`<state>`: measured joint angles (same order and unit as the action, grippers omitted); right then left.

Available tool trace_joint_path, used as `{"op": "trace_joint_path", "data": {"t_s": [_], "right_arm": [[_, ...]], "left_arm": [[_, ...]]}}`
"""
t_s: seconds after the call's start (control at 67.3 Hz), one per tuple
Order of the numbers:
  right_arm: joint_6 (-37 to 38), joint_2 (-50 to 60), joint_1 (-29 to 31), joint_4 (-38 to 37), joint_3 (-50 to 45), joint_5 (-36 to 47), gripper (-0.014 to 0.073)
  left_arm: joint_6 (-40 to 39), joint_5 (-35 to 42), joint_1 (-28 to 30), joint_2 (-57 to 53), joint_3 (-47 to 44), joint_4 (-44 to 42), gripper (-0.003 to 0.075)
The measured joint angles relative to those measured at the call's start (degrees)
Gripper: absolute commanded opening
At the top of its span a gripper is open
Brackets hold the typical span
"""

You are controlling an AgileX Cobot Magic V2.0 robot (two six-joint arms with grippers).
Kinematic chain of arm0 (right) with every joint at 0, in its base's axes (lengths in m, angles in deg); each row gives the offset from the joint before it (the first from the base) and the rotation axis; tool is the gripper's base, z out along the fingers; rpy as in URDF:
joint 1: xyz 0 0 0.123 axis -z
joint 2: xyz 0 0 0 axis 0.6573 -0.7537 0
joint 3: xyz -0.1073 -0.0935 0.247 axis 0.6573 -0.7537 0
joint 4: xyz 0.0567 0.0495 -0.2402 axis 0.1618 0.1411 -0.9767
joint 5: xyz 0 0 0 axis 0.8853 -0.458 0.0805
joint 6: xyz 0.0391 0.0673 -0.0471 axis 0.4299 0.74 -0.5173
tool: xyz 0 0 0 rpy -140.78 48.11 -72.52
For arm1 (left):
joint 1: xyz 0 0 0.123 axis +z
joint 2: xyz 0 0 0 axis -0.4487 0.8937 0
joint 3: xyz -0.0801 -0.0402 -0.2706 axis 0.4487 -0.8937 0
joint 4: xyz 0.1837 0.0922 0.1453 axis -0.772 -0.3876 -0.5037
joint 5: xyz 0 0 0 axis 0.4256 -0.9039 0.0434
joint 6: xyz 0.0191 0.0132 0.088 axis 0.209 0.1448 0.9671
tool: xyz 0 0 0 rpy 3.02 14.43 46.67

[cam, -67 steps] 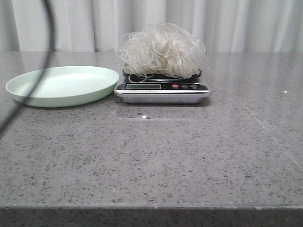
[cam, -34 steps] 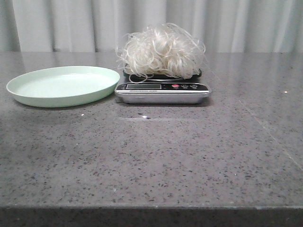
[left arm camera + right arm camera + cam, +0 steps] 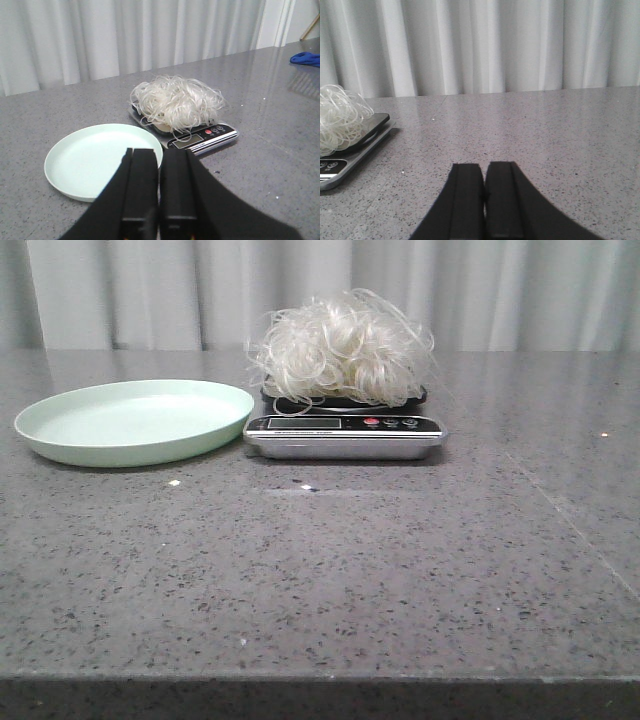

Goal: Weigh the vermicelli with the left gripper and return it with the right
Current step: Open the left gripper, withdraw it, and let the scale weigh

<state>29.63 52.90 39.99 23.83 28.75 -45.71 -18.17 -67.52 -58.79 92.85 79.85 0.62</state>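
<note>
The vermicelli, a fluffy clump of white looping strands, rests on the black platform of the kitchen scale at the table's middle back. It also shows in the left wrist view and at the edge of the right wrist view. My left gripper is shut and empty, held back above the near rim of the pale green plate. My right gripper is shut and empty over bare table to the right of the scale. Neither gripper shows in the front view.
The pale green plate sits empty just left of the scale. A blue cloth lies far off at the table's edge in the left wrist view. White curtains hang behind the grey stone table.
A dark cable that crossed the left of the front view one second ago has gone out of view. The vermicelli, scale and plate have not moved.
</note>
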Motion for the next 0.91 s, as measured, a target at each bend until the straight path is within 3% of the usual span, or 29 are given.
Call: {"op": "trace_joint_path", "data": {"t_s": [0.356,0.55,0.683,0.906], "right_arm": [[0.0,0.0,0.0,0.0,0.0,0.1,0.0168],[0.0,0.0,0.0,0.0,0.67,5.03,0.0168],[0.0,-1.7,0.0,-0.11,9.3,0.13,0.0168],[0.0,-19.69,0.0,-0.95,26.19,-12.52,0.0168]], "left_arm": [[0.0,5.08,0.0,-6.43,-5.38,-0.37,0.0127],[0.0,5.36,0.0,-6.43,-5.48,-0.37,0.0127],[0.02,5.44,0.0,-6.43,-5.48,-0.37,0.0127],[0.02,5.85,0.0,-6.43,-5.48,-0.37,0.0127]]}}
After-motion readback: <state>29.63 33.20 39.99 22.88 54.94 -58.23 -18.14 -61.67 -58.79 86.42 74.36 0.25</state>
